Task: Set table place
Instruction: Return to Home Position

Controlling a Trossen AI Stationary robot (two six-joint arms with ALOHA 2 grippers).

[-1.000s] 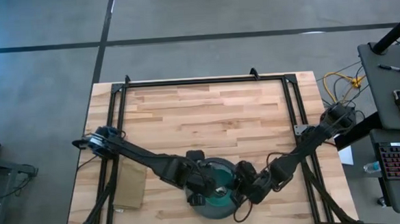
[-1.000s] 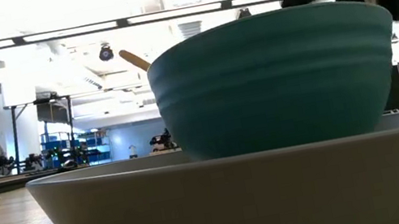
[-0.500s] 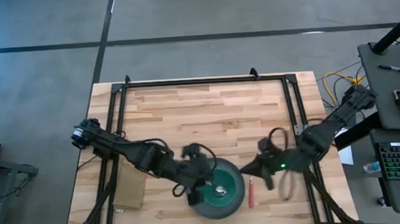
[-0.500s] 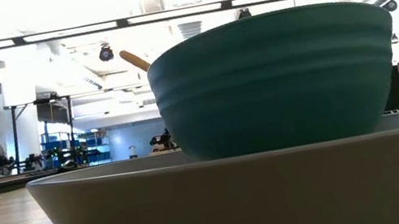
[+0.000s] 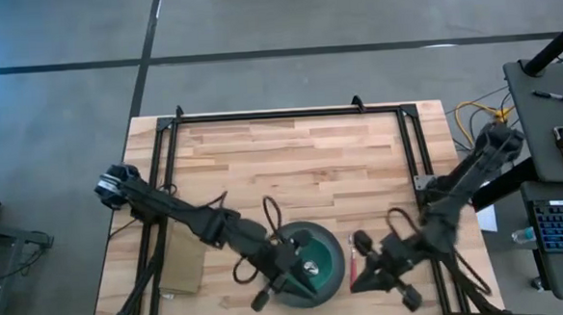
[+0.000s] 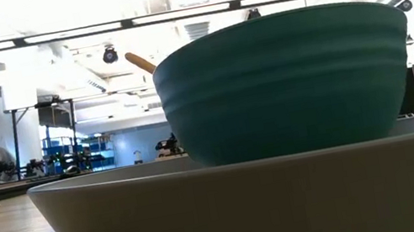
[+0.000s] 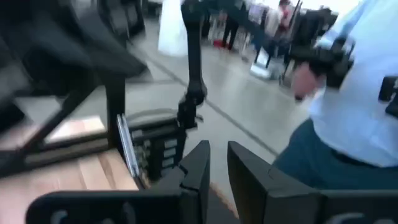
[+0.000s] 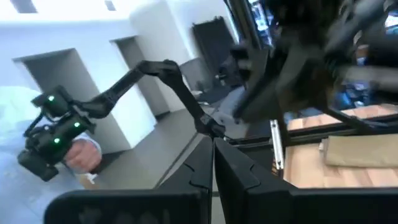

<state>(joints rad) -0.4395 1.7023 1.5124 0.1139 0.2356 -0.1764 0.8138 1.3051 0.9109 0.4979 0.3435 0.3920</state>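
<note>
A teal bowl (image 5: 311, 262) (image 6: 282, 81) stands on a grey plate (image 5: 329, 282) (image 6: 206, 206) near the near edge of the pale wooden table (image 5: 291, 162). A tan handle (image 6: 138, 61) pokes up over the bowl's rim. A red-handled utensil (image 5: 353, 267) lies flat just right of the plate. My left gripper (image 5: 292, 273) (image 7: 217, 171) hangs over the plate's left part, fingers slightly apart and holding nothing. My right gripper (image 5: 363, 271) (image 8: 212, 165) is shut, beside the red utensil, and points level toward the table's left. Neither gripper shows in the low view.
A brown folded napkin (image 5: 183, 261) (image 8: 360, 152) lies near the table's left edge, under the left arm. The black rail frame (image 5: 289, 112) runs along the far and side edges. People stand beyond the table in both wrist views. The far half of the table is bare wood.
Both grippers stood over the bowl a second ago. The right arm drew off toward the table's right, then swung to the near edge beside the plate. The red-handled utensil now shows on the table right of the plate. The left gripper shifted toward the near edge.
</note>
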